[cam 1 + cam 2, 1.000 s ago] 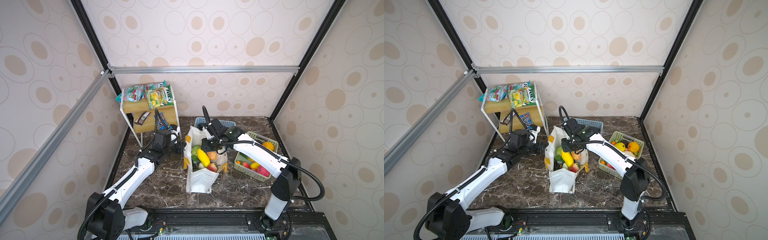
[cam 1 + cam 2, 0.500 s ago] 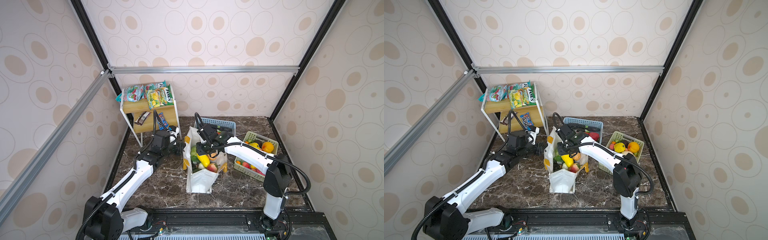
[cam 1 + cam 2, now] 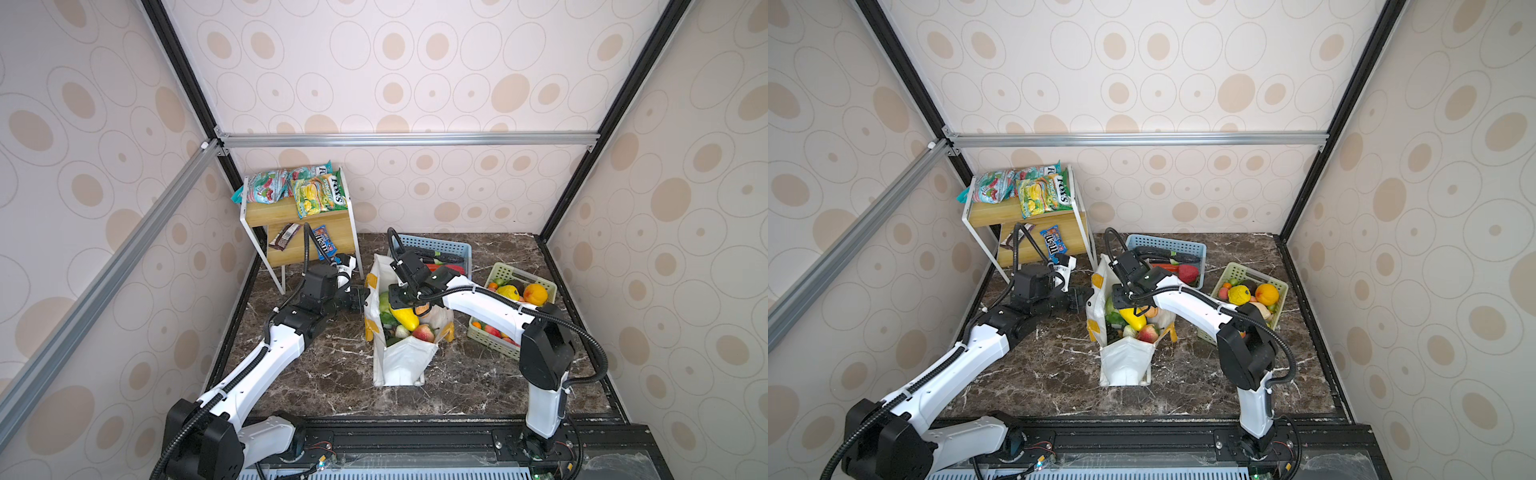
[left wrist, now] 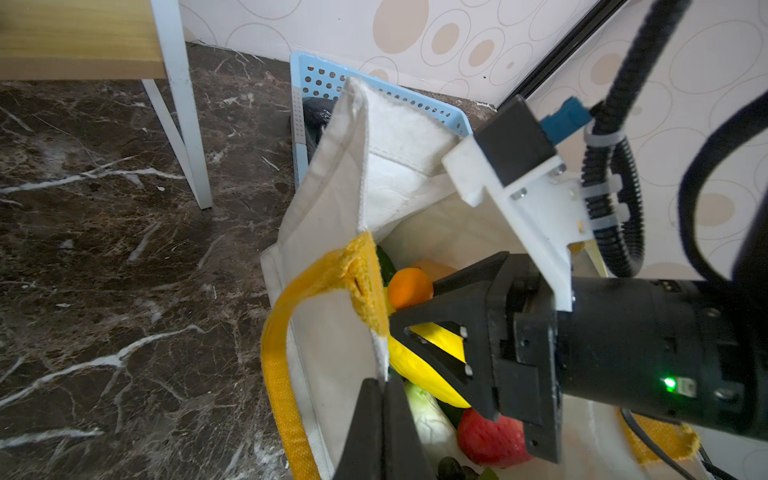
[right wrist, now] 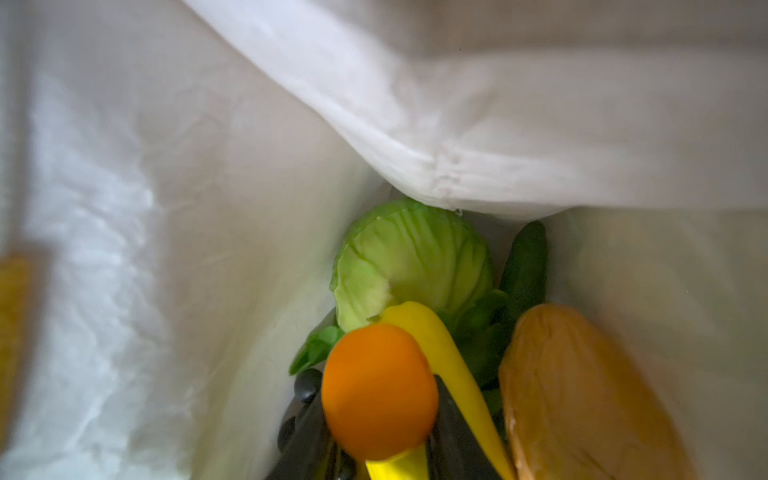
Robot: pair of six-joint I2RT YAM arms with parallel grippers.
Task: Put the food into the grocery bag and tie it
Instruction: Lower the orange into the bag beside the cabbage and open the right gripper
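One white grocery bag (image 3: 401, 361) stands open at the middle of the marble counter (image 3: 332, 374). The left gripper (image 4: 382, 386), pressed together, pinches its rim beside one yellow handle (image 4: 276, 353). The right gripper (image 5: 380, 424) reaches into the bag's mouth, clamped on one orange fruit (image 5: 378, 386). Below lie one green cabbage (image 5: 411, 257), one long yellow fruit (image 5: 449, 357), one dark cucumber (image 5: 523, 266) and one brown-orange round item (image 5: 582, 395). Two baskets stand nearby: a blue basket (image 3: 453, 248) at the back edge and a green basket (image 3: 505, 270) near the right edge.
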